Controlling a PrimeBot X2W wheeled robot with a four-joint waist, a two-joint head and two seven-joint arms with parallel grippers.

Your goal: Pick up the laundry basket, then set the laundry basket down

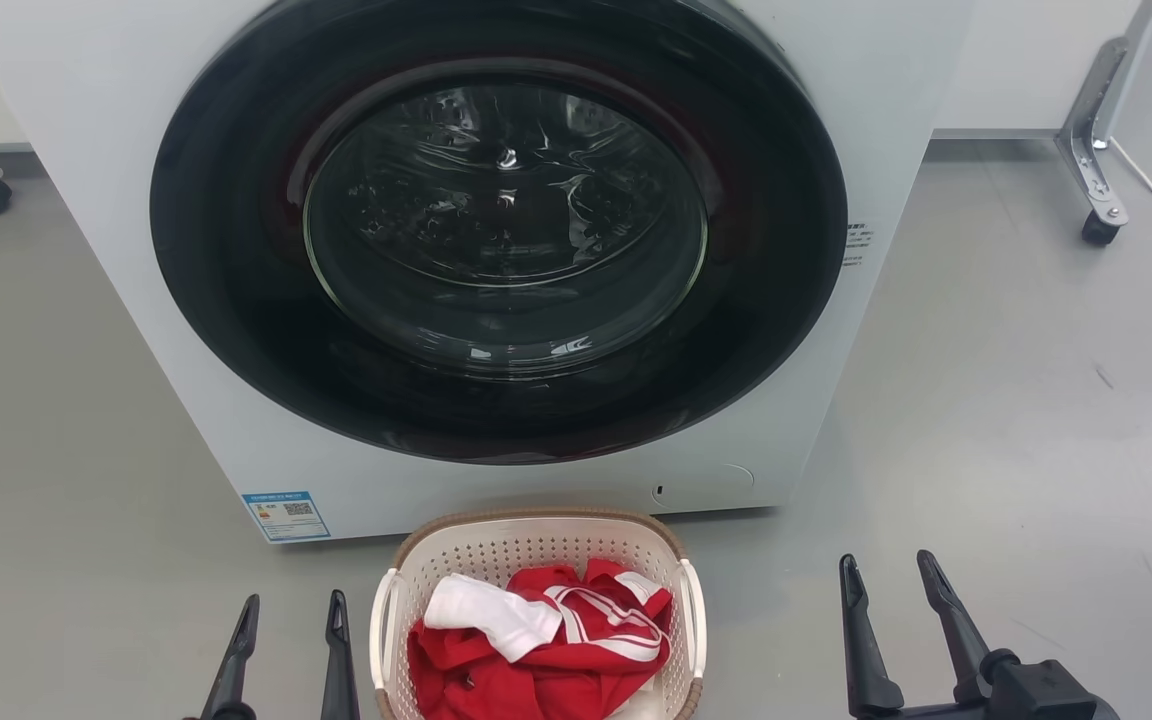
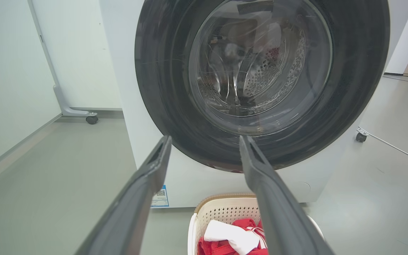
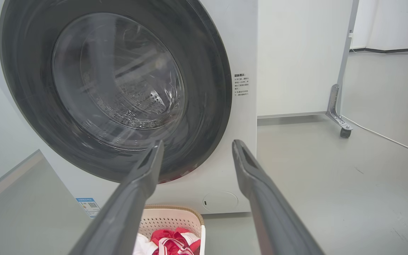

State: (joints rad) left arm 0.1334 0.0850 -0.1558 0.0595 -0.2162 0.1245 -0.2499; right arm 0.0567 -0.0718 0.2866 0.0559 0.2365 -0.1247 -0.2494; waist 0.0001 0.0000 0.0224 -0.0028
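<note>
Laundry lies in one laundry basket (image 1: 536, 553), which stands on the grey floor (image 1: 986, 450) just in front of one white washing machine (image 1: 116, 200), below its round dark door (image 1: 236, 330). The door is closed. In the basket I count one red garment (image 1: 536, 685) with white stripes and one white cloth (image 1: 491, 612) lying on top of it.

Two claws rise from the bottom edge of the head view. The left claw (image 1: 294, 600) is just beside the basket's left handle, and the right claw (image 1: 886, 560) is farther off on the other side. Both point toward the machine. Each one has its two dark fingers spread wide with nothing between them, and neither touches the basket.

Through the door glass both wrist views show the holes of the steel drum (image 2: 278, 60), while in the head view the glass gives mostly reflections. One blue label (image 1: 286, 515) sits at the machine's lower left corner. The head view also has two caster wheels (image 1: 1099, 230) far behind, one on each side.
</note>
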